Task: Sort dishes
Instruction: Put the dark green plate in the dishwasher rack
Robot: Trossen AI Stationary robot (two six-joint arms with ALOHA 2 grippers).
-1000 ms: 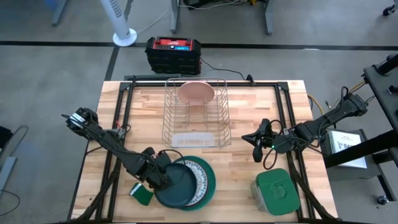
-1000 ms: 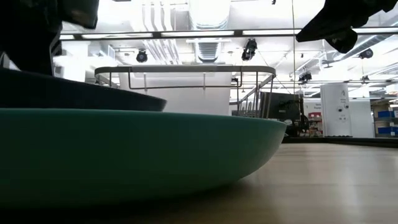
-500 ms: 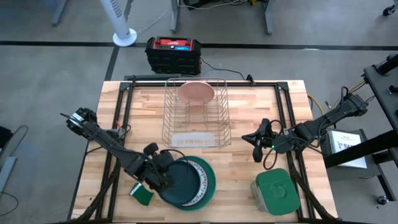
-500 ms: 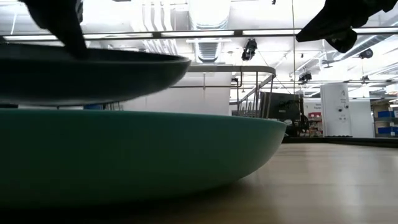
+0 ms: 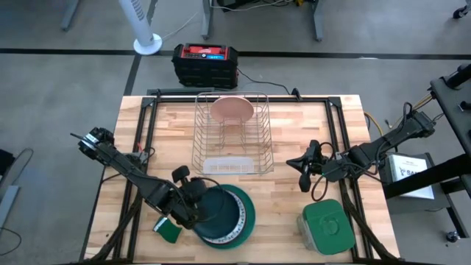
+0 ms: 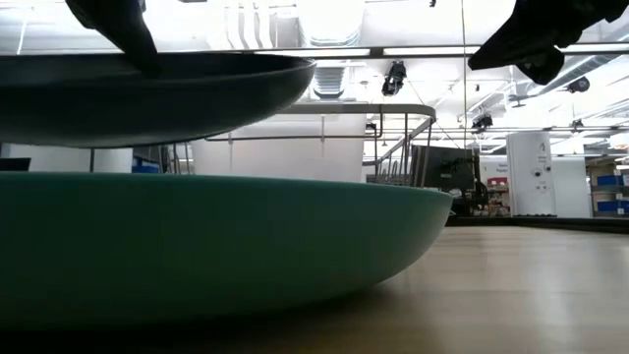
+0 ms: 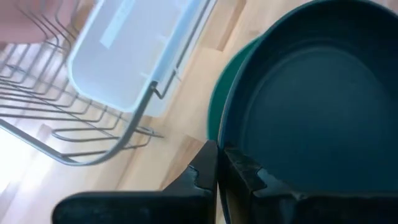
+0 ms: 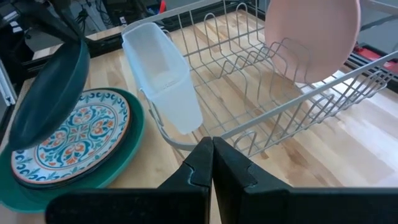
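Observation:
My left gripper [image 5: 193,206] is shut on the dark teal plate [image 5: 217,208], which hangs tilted over the stack at the near middle of the table. Under it lies the white plate with blue-red ornament [image 8: 78,140], resting in the bright teal-green plate [image 8: 127,158], whose base sits on the table. The salmon-pink plate [image 5: 232,109] stands on edge in the wire rack [image 5: 232,136]. My right gripper [image 5: 304,175] hovers shut and empty right of the rack. My left gripper pinches the dark teal plate's rim [image 7: 227,142] between its two fingers, on the side toward the table's left edge. The fingers slant down from the left. The plate is lifted off the ornament plate and tilted, its held rim [image 8: 78,46] highest.
A white cutlery holder [image 8: 165,81] hangs on the rack's near side. A square green-lidded container [image 5: 326,224] stands at the near right. A small green sponge [image 5: 169,232] lies beside the stack's left. Bare wood lies between the stack and the container.
My left gripper has risen and rolled, still shut on the dark teal plate. The plate, which lay on the stack, now hangs tilted clear above it, uncovering more of the ornament plate.

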